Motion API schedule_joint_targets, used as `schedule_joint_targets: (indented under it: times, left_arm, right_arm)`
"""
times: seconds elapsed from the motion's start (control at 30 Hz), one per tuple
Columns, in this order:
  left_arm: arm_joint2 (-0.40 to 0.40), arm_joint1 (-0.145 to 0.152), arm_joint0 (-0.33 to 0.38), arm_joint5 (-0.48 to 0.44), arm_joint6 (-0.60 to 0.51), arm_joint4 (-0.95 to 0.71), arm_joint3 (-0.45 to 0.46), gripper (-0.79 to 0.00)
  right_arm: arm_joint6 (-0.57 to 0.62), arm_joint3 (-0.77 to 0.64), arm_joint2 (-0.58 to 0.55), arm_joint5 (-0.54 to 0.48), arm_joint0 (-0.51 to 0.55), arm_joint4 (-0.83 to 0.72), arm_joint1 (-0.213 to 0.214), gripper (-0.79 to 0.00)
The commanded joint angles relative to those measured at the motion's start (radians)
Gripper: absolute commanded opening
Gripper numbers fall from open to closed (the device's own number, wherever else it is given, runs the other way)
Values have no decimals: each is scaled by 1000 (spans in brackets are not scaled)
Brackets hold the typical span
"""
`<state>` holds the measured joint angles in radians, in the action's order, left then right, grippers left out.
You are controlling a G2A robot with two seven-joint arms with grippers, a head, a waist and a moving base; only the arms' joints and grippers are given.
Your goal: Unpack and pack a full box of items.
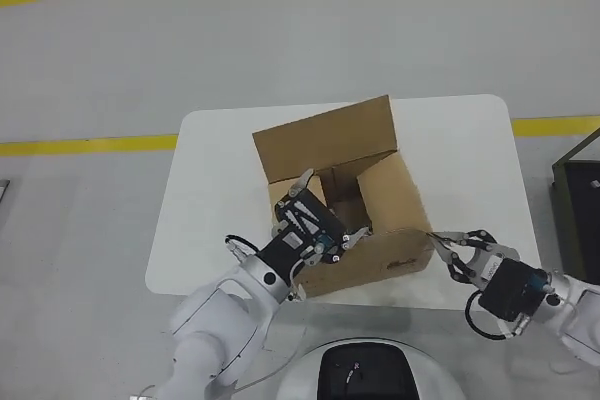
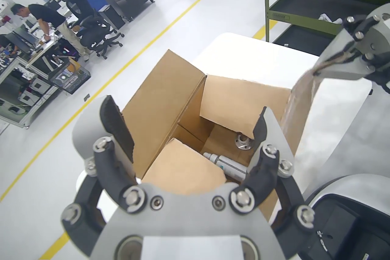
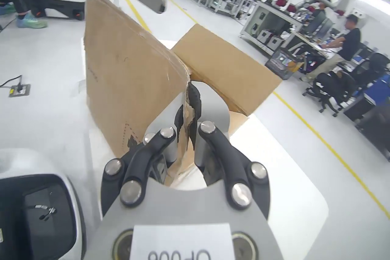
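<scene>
Table: the white table [image 1: 205, 210] carries the work, and the box sits about mid-table, towards your near edge.
Left gripper: the left gripper [image 2: 186, 118] hangs over the near left part of the open box. Its jaws are spread wide and nothing is between them.
Box: the cardboard box [image 1: 375, 268] stands with its top open and the far flap [image 1: 325, 140] raised.
Contents: looking down past the left gripper, you have a white tube [image 2: 224, 163] lying on its side. Just beyond it is a metal flanged part [image 2: 243, 141]. A brown cardboard panel [image 2: 182, 169] covers the near left of the interior. I cannot tell whether it is a folded-in flap or a smaller carton.
Right flap: the right flap [image 3: 122, 69] is folded inward from the box's right wall, sloping down into the opening.
Right gripper: the right gripper [image 3: 189, 104] is clamped on the right end of the near flap, and the cardboard edge shows crumpled between the pads.
Cart: a green cart [image 1: 585, 190] stands off the table's right end, well apart from the box.
Step in hand: I judge this as the start of unpacking. The box is opened and pinned back, and nothing has been lifted out yet.
Next move: keep the right grip steady so the flap stays out of the way. Bring the left gripper straight down into the opening, line its jaws across the tube rather than along it, and clear the cardboard panel on the way. A tug on the flap could drag the box.
</scene>
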<state>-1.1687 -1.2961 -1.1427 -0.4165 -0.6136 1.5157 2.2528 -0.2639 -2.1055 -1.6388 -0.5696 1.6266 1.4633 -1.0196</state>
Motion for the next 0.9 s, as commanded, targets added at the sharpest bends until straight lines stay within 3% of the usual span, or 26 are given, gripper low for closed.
schedule_joint_targets:
  times: [0.0,0.23,0.5,0.87]
  left_arm:
    - [-10,1,-10,15,12,3,10,0]
    - [-39,5,-40,32,45,8,36,0]
    - [-61,8,-59,49,61,-4,42,0]
    - [-1,6,50,-9,-107,46,-65,0]
  right_arm:
    - [2,-2,-7,52,-15,-2,-2,-785]
    - [0,-22,31,66,-36,126,-1,-785]
    - [-66,-33,57,66,33,340,7,-785]
    - [-110,-52,51,110,76,413,10,-785]
